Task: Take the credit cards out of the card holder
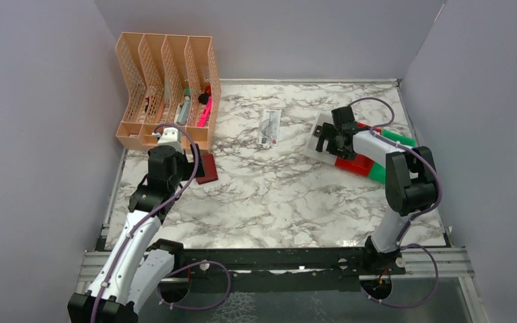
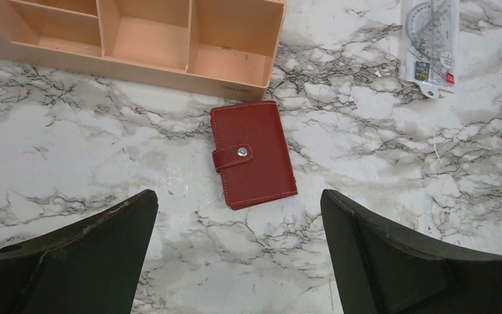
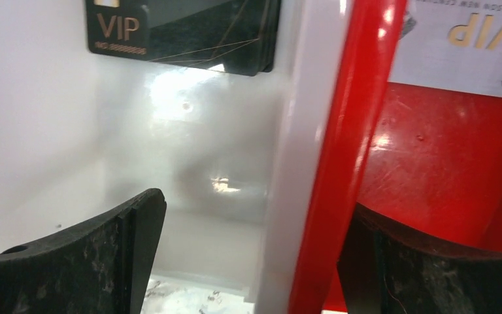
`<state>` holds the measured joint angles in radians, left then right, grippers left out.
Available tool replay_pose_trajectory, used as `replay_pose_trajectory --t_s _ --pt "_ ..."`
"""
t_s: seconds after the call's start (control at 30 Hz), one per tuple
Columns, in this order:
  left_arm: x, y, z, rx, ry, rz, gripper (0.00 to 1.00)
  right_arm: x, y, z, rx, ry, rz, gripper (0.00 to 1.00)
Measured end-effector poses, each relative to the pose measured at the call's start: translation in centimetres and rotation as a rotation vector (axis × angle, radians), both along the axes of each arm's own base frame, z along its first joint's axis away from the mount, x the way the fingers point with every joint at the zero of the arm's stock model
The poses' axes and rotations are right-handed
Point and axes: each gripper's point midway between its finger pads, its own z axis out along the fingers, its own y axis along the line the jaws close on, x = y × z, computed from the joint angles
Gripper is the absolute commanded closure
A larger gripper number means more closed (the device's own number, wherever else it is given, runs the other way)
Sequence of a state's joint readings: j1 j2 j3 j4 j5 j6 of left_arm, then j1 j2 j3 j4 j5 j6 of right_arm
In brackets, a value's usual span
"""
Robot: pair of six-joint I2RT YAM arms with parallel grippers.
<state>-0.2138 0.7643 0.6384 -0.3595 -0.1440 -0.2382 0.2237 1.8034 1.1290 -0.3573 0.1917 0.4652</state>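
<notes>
The card holder (image 2: 253,154) is a dark red wallet lying closed on the marble table, its tab snapped shut; in the top view the card holder (image 1: 207,167) lies beside my left arm. My left gripper (image 2: 238,212) hangs open just short of it, holding nothing. A black VIP credit card (image 3: 183,33) lies in a white bin (image 3: 52,118), and a pale VIP card (image 3: 464,39) lies in the red bin (image 3: 444,157). My right gripper (image 3: 251,216) is open and empty, one finger in each bin with their touching walls between. The right gripper (image 1: 328,139) is low down at the bins.
An orange file organizer (image 1: 168,87) with pens stands at the back left, its base (image 2: 137,46) just beyond the wallet. A clear packet of rulers (image 1: 269,128) lies mid-table. A green bin (image 1: 397,138) sits to the right of the red bin (image 1: 353,165) and white bin (image 1: 315,138).
</notes>
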Motion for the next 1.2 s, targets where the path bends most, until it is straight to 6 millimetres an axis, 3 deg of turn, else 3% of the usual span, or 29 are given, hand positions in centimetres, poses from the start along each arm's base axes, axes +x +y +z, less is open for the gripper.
replay_pose_trajectory --t_s 0.43,0.9,1.07,1.2 --pt "0.1 0.2 -0.2 0.000 0.008 0.008 0.01 -2.2 4.9 -0.1 0.030 -0.009 0.180 0.09" --pt "0.2 0.4 -0.4 0.000 0.017 0.012 0.01 -5.6 14.5 0.2 0.060 -0.004 0.377 0.08" --pt "0.2 0.4 -0.6 -0.001 0.023 0.014 0.01 -5.8 17.7 0.6 0.097 -0.007 0.388 0.08" --pt "0.2 0.3 -0.8 -0.003 0.031 0.008 0.01 -5.7 18.9 1.1 0.114 -0.015 0.390 0.06"
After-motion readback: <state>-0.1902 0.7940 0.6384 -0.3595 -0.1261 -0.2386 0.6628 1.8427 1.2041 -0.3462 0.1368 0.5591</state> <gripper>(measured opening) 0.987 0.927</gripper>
